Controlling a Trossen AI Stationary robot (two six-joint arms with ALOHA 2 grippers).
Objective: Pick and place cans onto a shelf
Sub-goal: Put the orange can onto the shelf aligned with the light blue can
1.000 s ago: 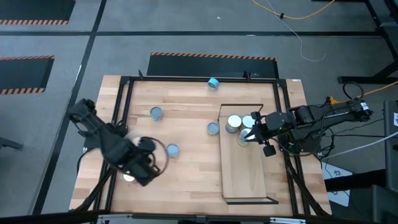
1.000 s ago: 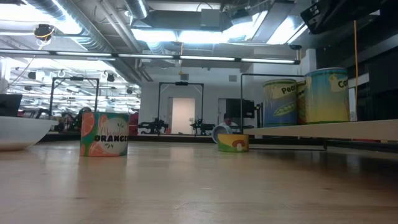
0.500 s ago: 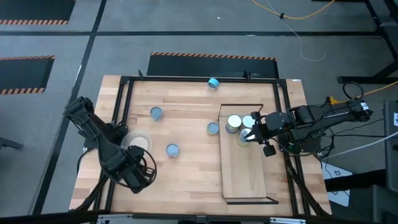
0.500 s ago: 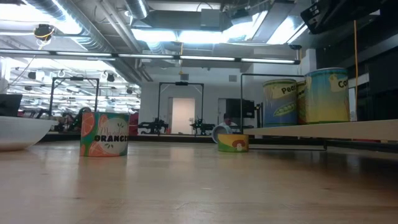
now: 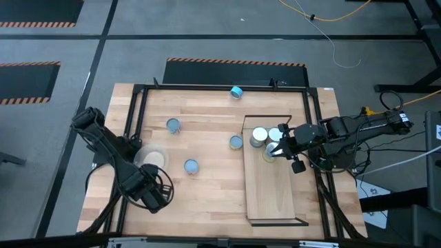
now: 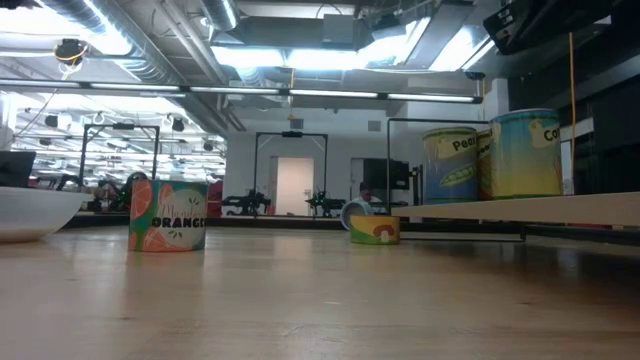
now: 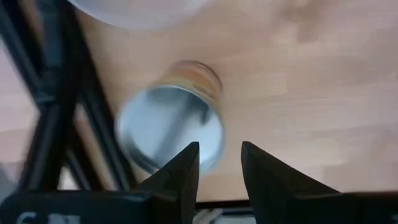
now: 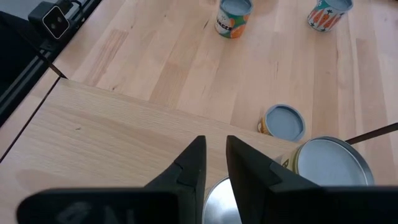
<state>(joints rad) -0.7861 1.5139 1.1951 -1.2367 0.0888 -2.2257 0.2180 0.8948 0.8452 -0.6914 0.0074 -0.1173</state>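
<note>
A blurred can (image 7: 171,127) lies partly behind the left fingers (image 7: 181,177).

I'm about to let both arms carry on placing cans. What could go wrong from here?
1. The left gripper hovers over a can right beside the black table frame; its fingers might strike the frame going down.
2. The right gripper hangs over the shelf beside three placed cans; a careless move could topple them.

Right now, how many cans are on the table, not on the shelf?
5: far-edge can, left can, middle can, can beside the shelf, can by the left gripper. More may be hidden.
</note>
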